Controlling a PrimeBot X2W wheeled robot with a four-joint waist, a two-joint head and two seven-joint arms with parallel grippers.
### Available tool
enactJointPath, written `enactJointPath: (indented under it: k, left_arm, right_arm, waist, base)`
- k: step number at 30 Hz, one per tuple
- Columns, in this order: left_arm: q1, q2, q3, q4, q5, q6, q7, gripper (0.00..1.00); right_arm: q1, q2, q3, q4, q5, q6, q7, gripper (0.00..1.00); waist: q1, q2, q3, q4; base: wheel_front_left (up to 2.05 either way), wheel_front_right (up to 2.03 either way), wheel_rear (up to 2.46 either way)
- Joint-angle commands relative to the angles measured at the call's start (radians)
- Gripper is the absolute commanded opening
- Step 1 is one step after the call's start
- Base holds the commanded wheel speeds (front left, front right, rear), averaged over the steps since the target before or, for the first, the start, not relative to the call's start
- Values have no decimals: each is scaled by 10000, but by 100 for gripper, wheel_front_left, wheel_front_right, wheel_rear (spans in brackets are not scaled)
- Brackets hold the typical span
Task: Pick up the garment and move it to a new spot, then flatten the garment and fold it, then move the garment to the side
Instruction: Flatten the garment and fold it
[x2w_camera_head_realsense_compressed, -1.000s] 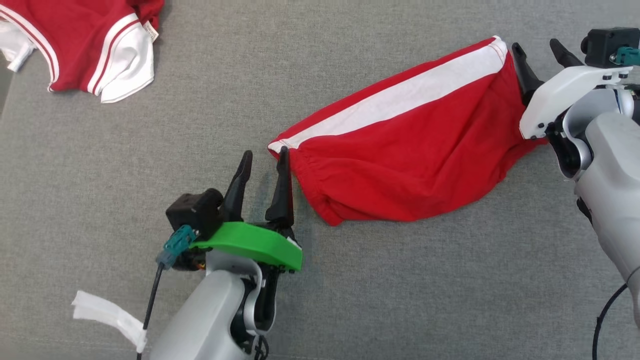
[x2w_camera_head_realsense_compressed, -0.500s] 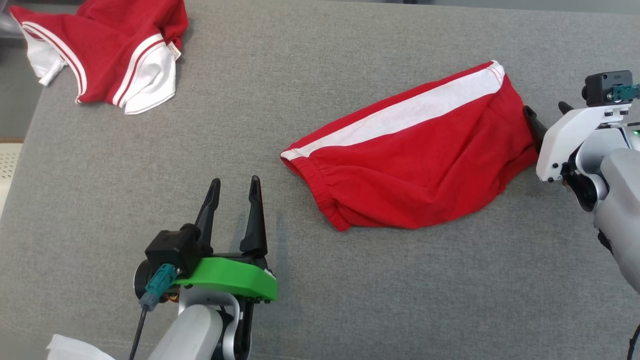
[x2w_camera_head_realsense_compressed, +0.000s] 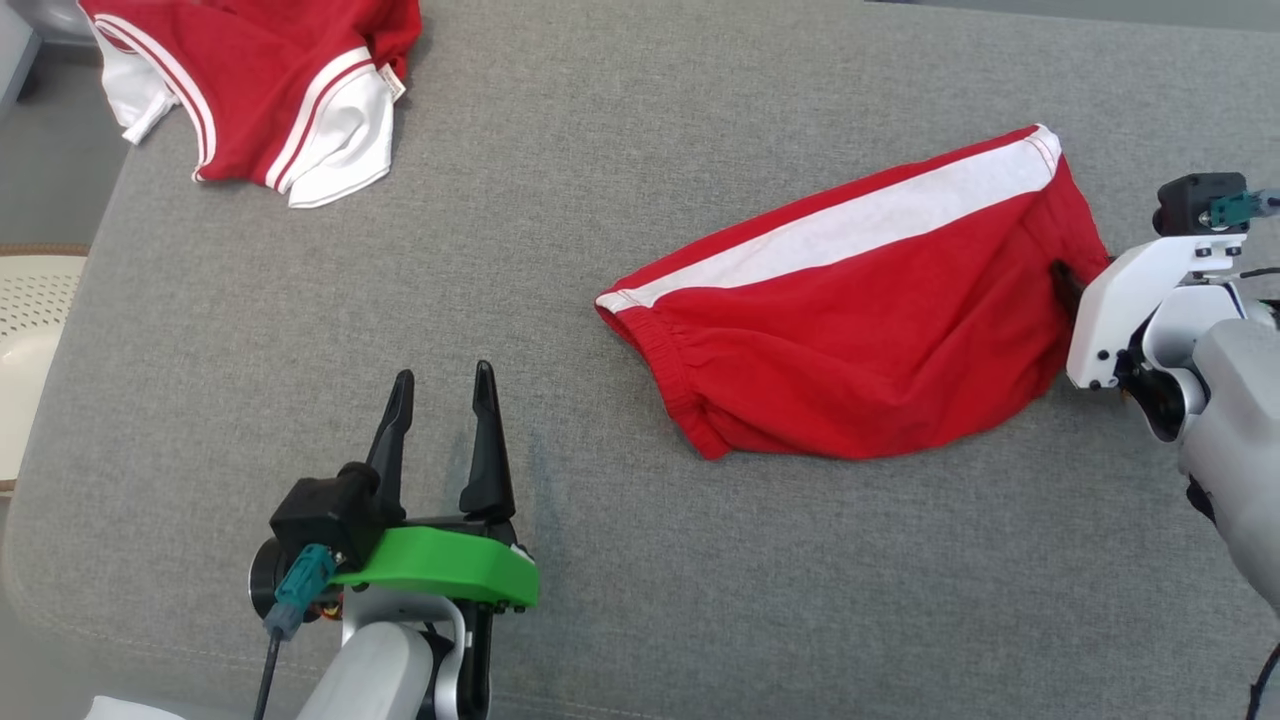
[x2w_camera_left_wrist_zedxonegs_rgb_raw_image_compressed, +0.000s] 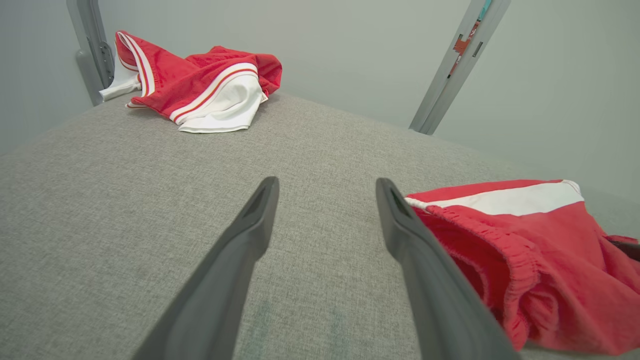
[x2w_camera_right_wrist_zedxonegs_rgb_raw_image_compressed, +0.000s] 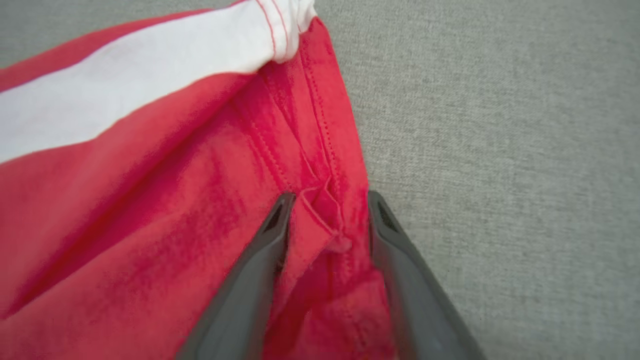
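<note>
Left tool (x2w_camera_head_realsense_compressed: 443, 372) hovers low over the grey fabric-covered table (x2w_camera_head_realsense_compressed: 620, 580) at the lower left of the head view, its two dark fingers spread wide with nothing between them and pointing away from the robot. Beyond it, at the table's far left corner, lies a crumpled red and white garment (x2w_camera_head_realsense_compressed: 270, 100), well apart from everything else. Right of the open left tool, and clear of it, the red shorts (x2w_camera_head_realsense_compressed: 850, 350) lie flat on the table, slanting across its right half. Their elastic waistband (x2w_camera_head_realsense_compressed: 665, 370) faces the left tool and a broad white side stripe (x2w_camera_head_realsense_compressed: 840, 235) runs along their far edge. At the shorts' right end the right tool (x2w_camera_right_wrist_zedxonegs_rgb_raw_image_compressed: 331, 196) comes in from the right over the leg hem. In the right wrist view its fingers stand partly apart, astride a raised fold of red cloth at the seam, not pressed together on it
</note>
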Motion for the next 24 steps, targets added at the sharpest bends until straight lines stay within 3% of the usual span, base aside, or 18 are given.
enactJointPath:
  k: [1,9,16,24]
  left_arm:
    - [121,-16,39,11,149,-34,-4,100]
    - [96,-42,211,183,331,-159,-6,100]
    - [263,-65,107,500,388,-215,-4,100]
    - [447,-88,186,673,438,-262,-4,100]
  right_arm:
    - [269,148,145,199,-19,0,-34,0]
    - [315,588,91,87,108,-8,-1564,0]
    - [1378,859,-287,-332,771,-8,-3031,0]
    - [2687,1002,-940,-918,1075,-8,-3757,0]
  waist:
    - [0,0,-66,-105]
    - [0,0,-478,-907]
    - [0,0,-1071,-1919]
    - [0,0,-1336,-2778]
  base:
    - [0,0,0]
    - [0,0,0]
    - [0,0,0]
    - [0,0,0]
